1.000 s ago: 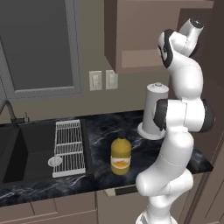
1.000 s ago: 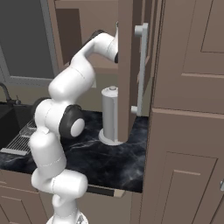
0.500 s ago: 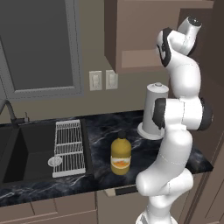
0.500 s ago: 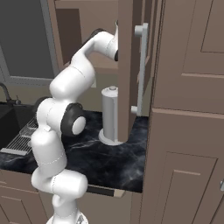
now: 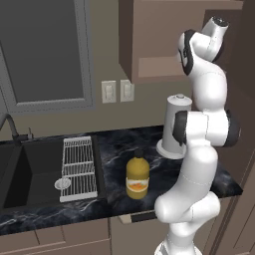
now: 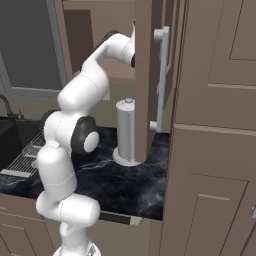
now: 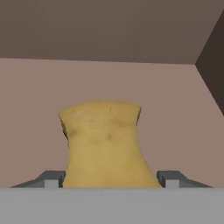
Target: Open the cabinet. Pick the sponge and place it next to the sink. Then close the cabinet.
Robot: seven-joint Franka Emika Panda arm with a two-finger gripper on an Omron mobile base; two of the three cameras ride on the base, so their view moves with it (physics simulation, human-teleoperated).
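Two dark fingertips flank the yellow-tan rectangular sponge (image 7: 105, 144) in the hand view, one at about 8 o'clock and one at about 4 o'clock of it; whether they press on it or stand just clear I cannot tell. The sponge lies on the floor of the brown wooden wall cabinet (image 7: 175, 100), whose panelled door (image 6: 143, 75) with its long silver bar handle (image 6: 161, 80) stands open in the right base view. Judged from this, the pick is in hand: the next move calls for a firm pinch, then a straight pull out past the door and a carry down to the dark marble counter (image 5: 119, 149) beside the black recessed sink (image 5: 30, 169), toward 9 o'clock of the yellow-orange bottle (image 5: 137, 177). Both base views show the white arm (image 5: 204, 89) reaching up into the cabinet.
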